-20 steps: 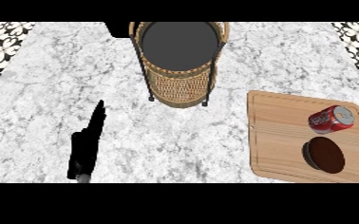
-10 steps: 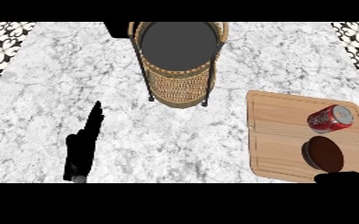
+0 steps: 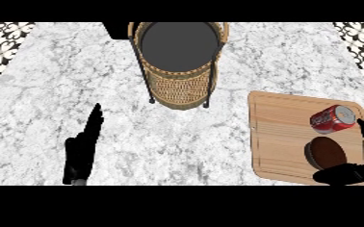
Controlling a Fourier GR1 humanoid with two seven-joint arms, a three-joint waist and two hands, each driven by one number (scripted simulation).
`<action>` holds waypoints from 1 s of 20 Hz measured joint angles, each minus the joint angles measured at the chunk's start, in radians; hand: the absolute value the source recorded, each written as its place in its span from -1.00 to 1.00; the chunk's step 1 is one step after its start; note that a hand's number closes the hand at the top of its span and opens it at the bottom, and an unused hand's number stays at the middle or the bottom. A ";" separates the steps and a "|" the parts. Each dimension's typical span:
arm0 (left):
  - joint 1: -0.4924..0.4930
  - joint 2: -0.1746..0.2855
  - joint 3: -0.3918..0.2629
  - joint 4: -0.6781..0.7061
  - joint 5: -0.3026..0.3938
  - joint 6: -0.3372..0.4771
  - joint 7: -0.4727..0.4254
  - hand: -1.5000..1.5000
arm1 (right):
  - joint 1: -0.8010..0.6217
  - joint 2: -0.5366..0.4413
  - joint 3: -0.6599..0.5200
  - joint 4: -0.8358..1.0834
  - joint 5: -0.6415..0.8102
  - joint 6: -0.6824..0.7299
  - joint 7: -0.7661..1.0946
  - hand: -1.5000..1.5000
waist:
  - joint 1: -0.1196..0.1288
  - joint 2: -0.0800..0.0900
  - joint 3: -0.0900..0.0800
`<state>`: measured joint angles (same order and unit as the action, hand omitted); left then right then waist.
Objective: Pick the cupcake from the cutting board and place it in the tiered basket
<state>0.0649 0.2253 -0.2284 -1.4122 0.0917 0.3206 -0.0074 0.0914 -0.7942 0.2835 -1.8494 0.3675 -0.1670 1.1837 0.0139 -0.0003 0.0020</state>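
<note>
Right hand [image 3: 341, 176], black, enters at the near right corner of the white-grey marble counter [image 3: 213, 139]. It lies over the near edge of the pale rectangular wooden cutting board [image 3: 280, 134], just beside the round dark-brown cupcake [image 3: 327, 153]; whether it is open or closed cannot be told. The cupcake sits on the board's near part, a red soda can [image 3: 332, 118] lying behind it. Left hand [image 3: 84, 146], open with straight fingers, rests near the left near edge. Bare counter separates the board from the tall woven wicker tiered basket [image 3: 177, 89] at the far edge's middle. Compared with half a second earlier, the right hand reaches further in; cupcake, can and basket are unmoved.
</note>
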 measured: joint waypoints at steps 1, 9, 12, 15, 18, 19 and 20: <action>0.004 -0.006 -0.006 -0.002 -0.010 0.007 -0.003 0.00 | -0.004 0.004 0.004 0.002 -0.003 0.011 0.004 -1.00 | -0.001 -0.001 0.000; 0.000 -0.022 0.005 0.005 -0.018 0.007 0.002 0.00 | -0.070 0.068 0.008 0.086 -0.008 0.078 0.000 -1.00 | -0.005 -0.003 0.000; -0.003 -0.027 0.011 0.025 -0.021 -0.001 -0.023 0.00 | -0.073 0.076 -0.005 0.104 -0.019 0.103 -0.006 -1.00 | -0.009 -0.005 0.000; -0.005 -0.013 0.022 0.001 -0.014 -0.012 0.019 0.00 | -0.078 0.097 -0.014 0.128 -0.023 0.121 -0.014 -1.00 | -0.009 -0.005 -0.002; 0.008 -0.011 0.025 -0.008 -0.015 -0.018 0.017 0.00 | -0.087 0.115 -0.031 0.151 -0.036 0.136 -0.015 -1.00 | -0.008 -0.005 -0.003; 0.007 -0.020 0.022 0.001 -0.022 -0.014 0.006 0.00 | -0.087 0.125 -0.031 0.163 -0.033 0.139 -0.019 -1.00 | -0.009 -0.005 -0.002; -0.001 -0.024 0.027 0.018 -0.023 -0.015 -0.006 0.00 | -0.088 0.137 -0.033 0.173 -0.033 0.141 -0.021 -1.00 | -0.010 -0.005 -0.002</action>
<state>0.0641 0.2018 -0.2013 -1.3944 0.0686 0.3055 -0.0131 0.0038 -0.6577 0.2506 -1.6767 0.3349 -0.0261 1.1625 0.0037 -0.0052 0.0003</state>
